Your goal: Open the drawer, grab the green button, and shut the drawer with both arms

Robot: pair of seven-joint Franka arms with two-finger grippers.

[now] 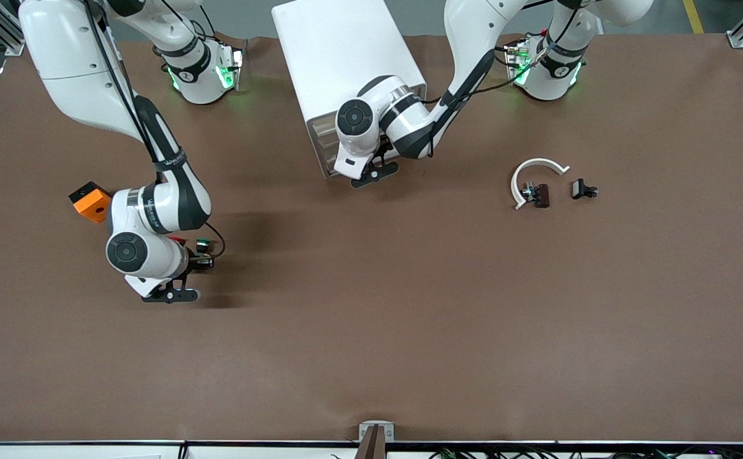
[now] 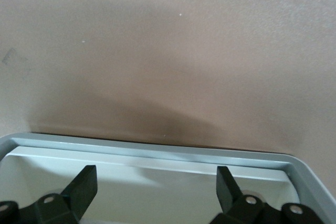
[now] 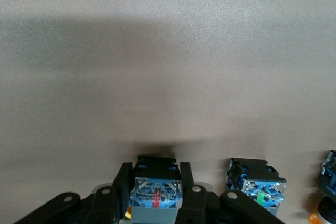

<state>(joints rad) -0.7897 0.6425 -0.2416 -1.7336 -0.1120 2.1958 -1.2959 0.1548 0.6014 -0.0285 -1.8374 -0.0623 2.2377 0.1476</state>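
Left gripper (image 1: 375, 171) (image 2: 155, 174) at the cabinet (image 1: 346, 57) front, fingers spread wide at the closed drawers (image 2: 157, 153), right gripper (image 1: 198, 262) (image 3: 155, 170) well apart from the cabinet toward the right arm's end, clamped on a red-marked block (image 3: 156, 195), green button (image 1: 202, 243) just beside it.

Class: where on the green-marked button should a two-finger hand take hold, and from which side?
Grip the green-marked button across the flat sides of its blue-grey block base, coming from above: those sides look parallel, and the neighbouring button leaves a gap. The right hand sits at that neighbour; the left hand hangs open at the closed drawers.
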